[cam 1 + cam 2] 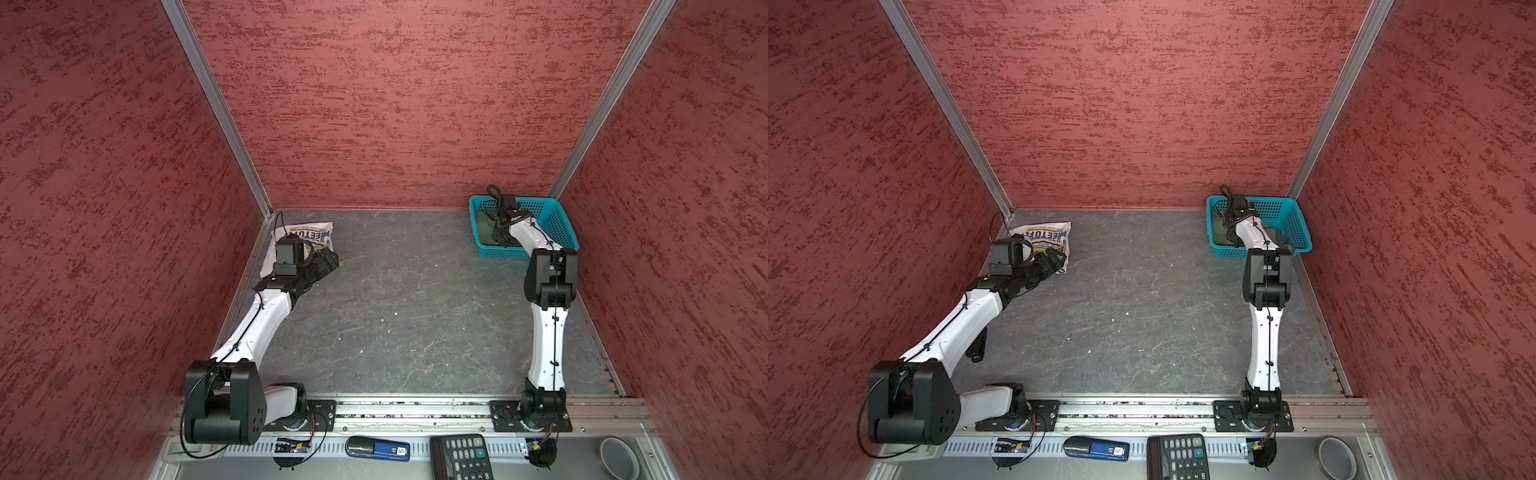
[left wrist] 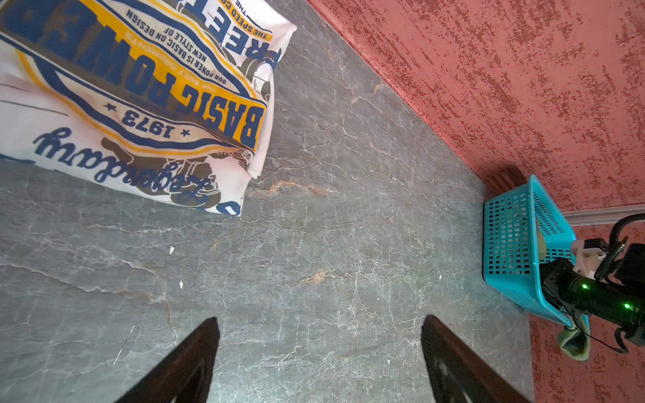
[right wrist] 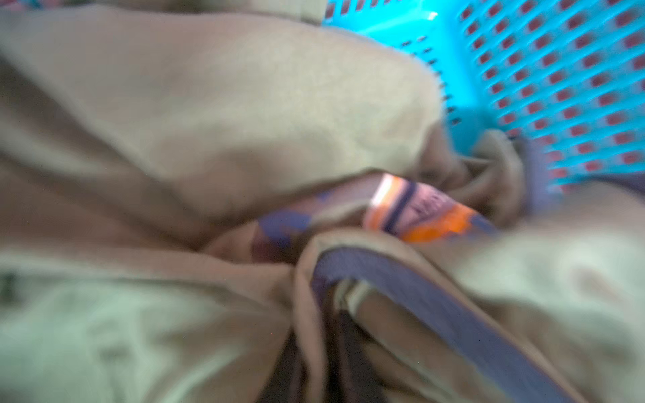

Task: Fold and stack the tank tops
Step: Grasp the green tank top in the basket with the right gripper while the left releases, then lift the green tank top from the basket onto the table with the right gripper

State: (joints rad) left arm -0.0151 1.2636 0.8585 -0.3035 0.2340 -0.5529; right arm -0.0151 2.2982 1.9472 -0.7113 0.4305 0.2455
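Note:
The white tank top [image 1: 309, 237] [image 1: 1042, 233] lies folded at the back left of the table, its navy and yellow print [image 2: 139, 87] facing up. My left gripper [image 1: 328, 261] [image 1: 1055, 261] [image 2: 320, 319] hovers at its near right edge, open and empty, with bare table between the fingers [image 2: 199, 352]. The olive green tank top [image 1: 484, 226] [image 1: 1221, 232] [image 3: 244, 122] lies crumpled in the teal basket [image 1: 555, 224] [image 1: 1292, 224] [image 3: 558, 69]. My right gripper [image 1: 500, 240] [image 1: 1233, 240] [image 3: 331, 352] reaches down into the basket, shut on a fold of that cloth beside its grey trim [image 3: 436, 307]. The right wrist view is blurred.
Red textured walls close in the left, back and right sides. The basket [image 2: 506, 237] stands in the back right corner. Along the front rail lie a blue device [image 1: 378, 449], a calculator [image 1: 461, 457] and a tape roll [image 1: 619, 457].

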